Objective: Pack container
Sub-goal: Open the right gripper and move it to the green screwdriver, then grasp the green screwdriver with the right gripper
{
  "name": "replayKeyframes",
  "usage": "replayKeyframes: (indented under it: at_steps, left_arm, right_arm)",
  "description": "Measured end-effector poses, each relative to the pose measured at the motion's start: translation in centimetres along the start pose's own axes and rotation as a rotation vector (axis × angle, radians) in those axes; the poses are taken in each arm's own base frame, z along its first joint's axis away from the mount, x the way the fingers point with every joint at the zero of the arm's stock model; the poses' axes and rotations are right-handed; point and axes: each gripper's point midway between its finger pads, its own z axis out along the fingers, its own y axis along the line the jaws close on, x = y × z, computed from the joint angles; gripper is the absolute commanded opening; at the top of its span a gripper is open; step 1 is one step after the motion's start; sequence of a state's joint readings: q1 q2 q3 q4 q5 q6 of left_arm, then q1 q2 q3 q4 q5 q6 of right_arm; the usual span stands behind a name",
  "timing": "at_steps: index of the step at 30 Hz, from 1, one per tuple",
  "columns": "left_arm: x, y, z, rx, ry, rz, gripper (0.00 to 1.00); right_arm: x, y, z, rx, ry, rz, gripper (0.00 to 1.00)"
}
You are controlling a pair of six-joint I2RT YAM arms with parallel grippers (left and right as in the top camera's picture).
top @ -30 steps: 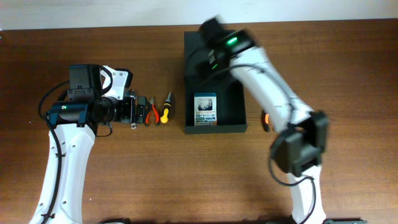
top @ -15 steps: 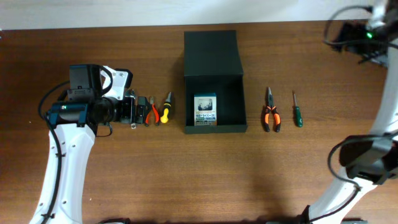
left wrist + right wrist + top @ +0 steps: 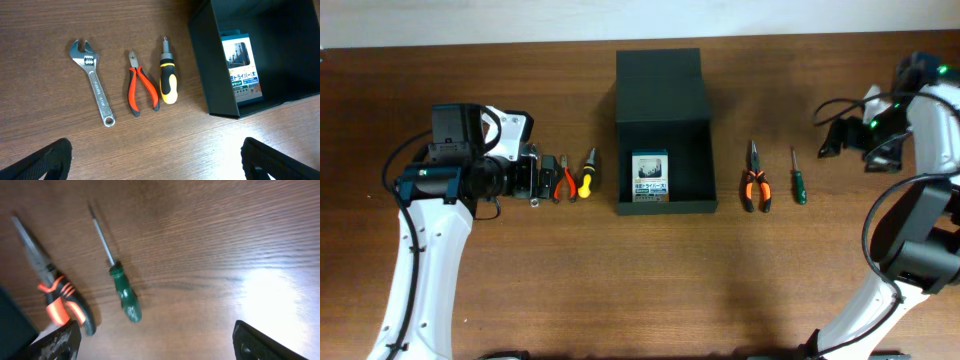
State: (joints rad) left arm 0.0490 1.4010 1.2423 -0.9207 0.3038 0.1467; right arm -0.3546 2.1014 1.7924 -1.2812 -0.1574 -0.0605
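With right gripper jaws wide apart near green screwdriver: centre on handle, close across it, clear of pliers alongside, then carry left into container. Left gripper jaws likewise apart.

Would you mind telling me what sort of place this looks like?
Probably a robot test bench, not a working shop: a wooden table, a wrench, orange pliers and a green screwdriver laid in tidy rows either side of an open container, with a left arm and right arm over it.
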Motion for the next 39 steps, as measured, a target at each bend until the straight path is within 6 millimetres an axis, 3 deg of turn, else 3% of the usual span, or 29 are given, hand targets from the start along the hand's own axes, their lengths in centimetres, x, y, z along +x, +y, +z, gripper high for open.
replayKeyframes:
  at_steps: [5, 13, 24, 34, 39]
  left_arm:
    - [0.0, 0.0, 0.0, 0.000, 0.000, 0.000, 0.99]
    - [0.0, 0.0, 0.0, 0.000, 0.000, 0.000, 0.99]
    - [0.0, 0.0, 0.0, 0.000, 0.000, 0.000, 0.99]
    - [0.0, 0.0, 0.0, 0.000, 0.000, 0.000, 0.99]
    - [0.0, 0.0, 0.0, 0.000, 0.000, 0.000, 0.99]
  right_arm:
    - [1.1, 0.3, 3.0, 0.000, 0.034, -0.018, 0.83]
    - [2.3, 1.9, 6.0, 0.076, 0.064, -0.104, 0.82]
    - [0.0, 2.5, 6.6, 0.162, -0.030, -0.174, 0.73]
    - [0.1, 2.6, 6.8, 0.154, -0.032, -0.175, 0.69]
    - [1.4, 2.3, 8.4, 0.154, -0.003, -0.174, 0.68]
